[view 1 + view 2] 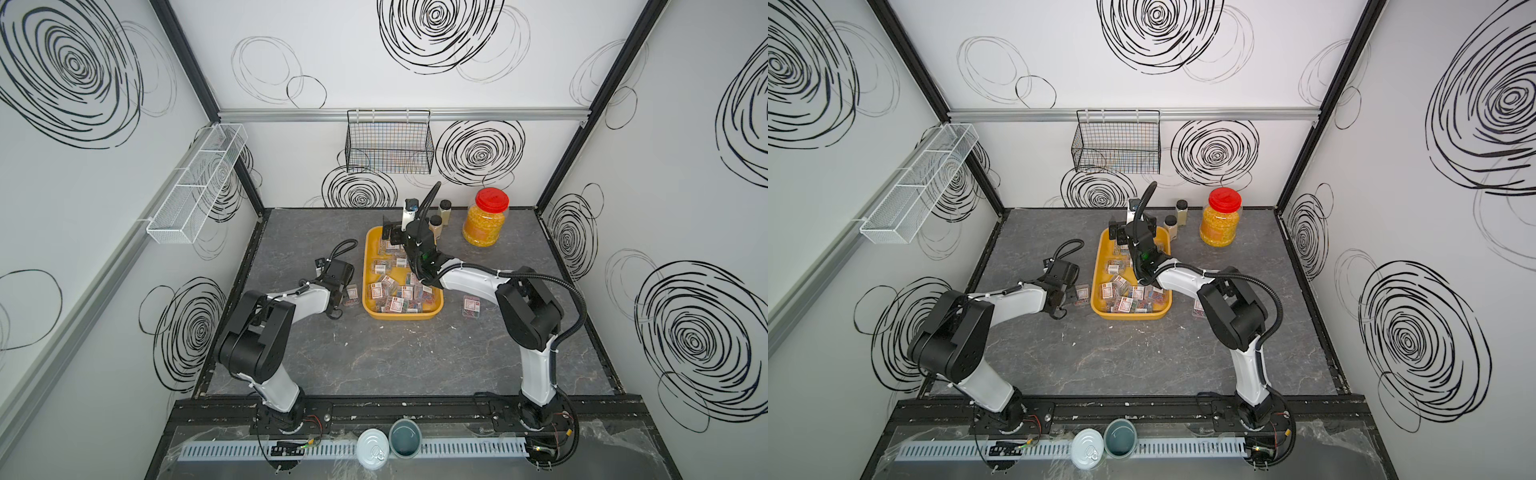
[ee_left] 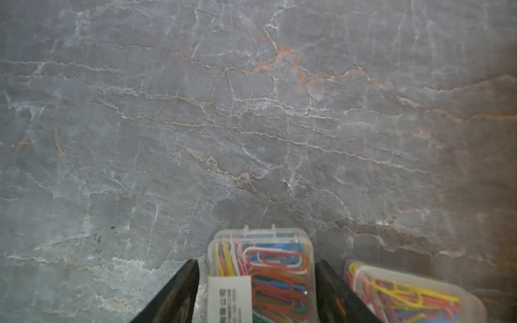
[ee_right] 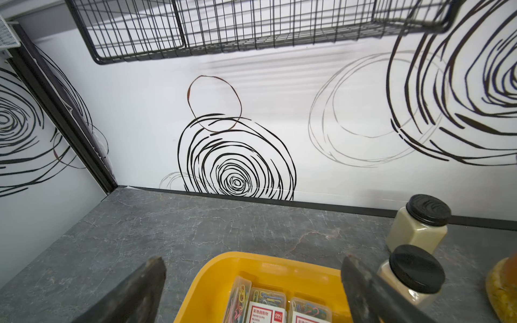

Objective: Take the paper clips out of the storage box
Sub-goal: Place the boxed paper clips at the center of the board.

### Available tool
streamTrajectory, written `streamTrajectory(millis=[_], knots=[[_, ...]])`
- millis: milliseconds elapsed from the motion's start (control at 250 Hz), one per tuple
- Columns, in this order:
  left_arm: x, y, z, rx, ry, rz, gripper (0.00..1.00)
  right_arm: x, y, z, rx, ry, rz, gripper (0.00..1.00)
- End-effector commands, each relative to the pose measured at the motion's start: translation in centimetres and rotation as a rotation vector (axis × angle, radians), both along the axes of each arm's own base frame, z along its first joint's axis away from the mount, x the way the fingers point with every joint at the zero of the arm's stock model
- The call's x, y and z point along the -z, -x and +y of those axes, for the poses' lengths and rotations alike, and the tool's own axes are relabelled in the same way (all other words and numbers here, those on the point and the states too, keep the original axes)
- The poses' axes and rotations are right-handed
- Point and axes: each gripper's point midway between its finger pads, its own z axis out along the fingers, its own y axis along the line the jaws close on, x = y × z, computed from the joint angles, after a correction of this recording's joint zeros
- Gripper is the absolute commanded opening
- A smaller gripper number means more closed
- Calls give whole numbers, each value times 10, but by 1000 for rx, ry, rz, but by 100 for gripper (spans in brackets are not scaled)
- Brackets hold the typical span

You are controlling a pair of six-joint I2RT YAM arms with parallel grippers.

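The yellow storage box (image 1: 399,314) sits mid-table in both top views, with several clear cases of paper clips (image 1: 388,293) inside. My left gripper (image 2: 257,263) is low over the table left of the box, open. One case (image 2: 277,268) lies on the table between its fingers, with a small gap at one finger. A second case (image 2: 405,296) rests beside it. Another case (image 1: 471,305) lies on the table right of the box. My right gripper (image 3: 253,260) hangs wide open over the box's far end (image 3: 207,293), above cases (image 3: 265,304), holding nothing.
Two black-capped bottles (image 3: 419,223) (image 3: 414,274) stand just behind the box's far right corner, close to my right finger. A red-lidded jar (image 1: 485,224) stands further right. A black wire basket (image 1: 388,143) hangs on the back wall, a white mesh basket (image 1: 199,183) on the left wall.
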Motion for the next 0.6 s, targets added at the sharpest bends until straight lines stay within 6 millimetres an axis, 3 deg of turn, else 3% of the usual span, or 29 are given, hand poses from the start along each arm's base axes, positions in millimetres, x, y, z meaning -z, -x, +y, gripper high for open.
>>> streamTrajectory(millis=[0, 168, 595], knots=[[-13, 0, 4, -13, 12, -38, 77, -20, 10, -9, 2, -49, -19, 100], [-23, -4, -2, 9, 63, -76, 78, -19, 18, -22, -6, -101, 44, 100], [-13, -16, -30, 99, 270, -121, 72, 5, 47, -70, 62, -185, 175, 100]])
